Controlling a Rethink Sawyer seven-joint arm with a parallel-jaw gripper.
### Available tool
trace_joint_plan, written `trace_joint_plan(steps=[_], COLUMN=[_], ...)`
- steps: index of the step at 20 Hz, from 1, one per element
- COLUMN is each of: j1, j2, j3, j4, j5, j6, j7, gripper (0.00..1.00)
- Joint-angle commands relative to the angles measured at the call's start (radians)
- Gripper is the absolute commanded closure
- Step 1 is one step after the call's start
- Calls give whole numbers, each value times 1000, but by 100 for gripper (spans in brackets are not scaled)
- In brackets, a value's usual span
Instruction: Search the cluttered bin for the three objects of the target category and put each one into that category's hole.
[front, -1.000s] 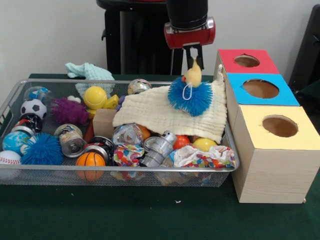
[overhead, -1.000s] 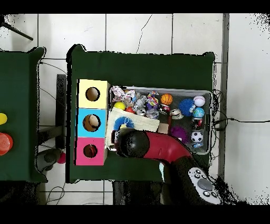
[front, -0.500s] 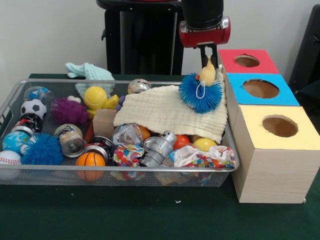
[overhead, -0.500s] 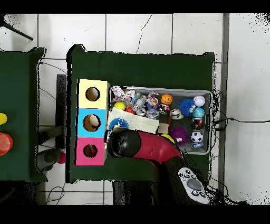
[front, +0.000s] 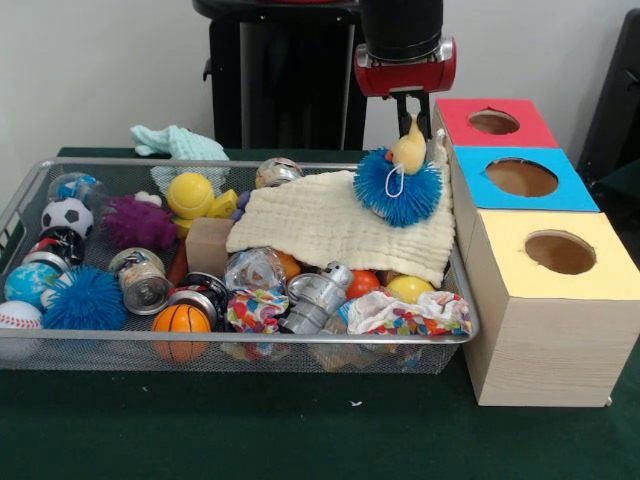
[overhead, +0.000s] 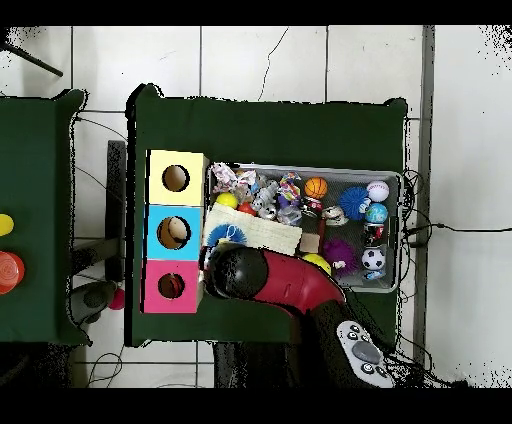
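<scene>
Rubbery blue spiky ball (front: 400, 190) with a yellow duck-like head hangs from my end effector (front: 412, 122), pinched by that head, over the cream cloth (front: 330, 228) beside the red box (front: 493, 123). Looks light and squishy; the floppy spikes offer no hold.

Green table (front: 300, 430) — mint cloth (front: 178, 142) behind bin; white tiled floor (overhead: 260, 60) around

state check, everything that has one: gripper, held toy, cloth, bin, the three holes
gripper: shut on blue spiky toy
blue spiky toy: lifted, hanging by its yellow head, over cream cloth
cream cloth: spread over clutter
wire bin: full
red hole: open
blue hole: open
yellow hole: open
</scene>
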Motion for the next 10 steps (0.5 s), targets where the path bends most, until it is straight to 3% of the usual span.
trace_joint_plan(steps=[1,5,10], j1=[31,83,111], j2=[40,25,19], j3=[-38,-77,-69], j4=[43,53,67], j5=[67,93,164], j6=[-49,-51,-60], j7=[275,314,330], gripper=[100,100,100])
